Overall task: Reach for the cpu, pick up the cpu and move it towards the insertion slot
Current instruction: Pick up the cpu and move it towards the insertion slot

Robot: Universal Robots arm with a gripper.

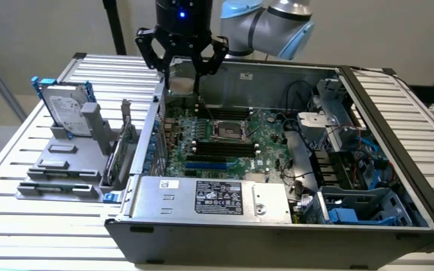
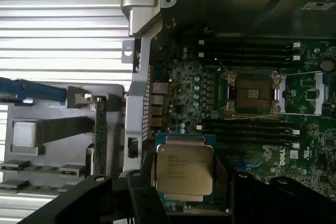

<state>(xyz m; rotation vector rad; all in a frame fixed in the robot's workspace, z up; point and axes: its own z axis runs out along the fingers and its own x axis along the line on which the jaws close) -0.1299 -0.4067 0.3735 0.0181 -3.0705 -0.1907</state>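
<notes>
Gripper (image 1: 182,79) holds the cpu (image 2: 185,170) above the computer case (image 1: 277,237)
Jaws pinch the chip; the insertion slot (image 2: 252,94) lies near, apart.

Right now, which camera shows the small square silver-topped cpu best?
The wrist view: the small square silver-topped cpu faces the camera, held between the jaws, its printed lid readable as text lines. The exterior view shows it as a pale square under the gripper.

Lighting's pretty even and soft overall, kinda cool-toned. The slatted table (image 1: 29,169) comes out bright, almost washed out, while the inside of the computer case (image 1: 293,226) below the gripper (image 1: 181,56) sits dim and shadowy. Wrist view looks a bit soft and hazy, with the cpu (image 2: 185,169) catching a dull sheen.
</notes>
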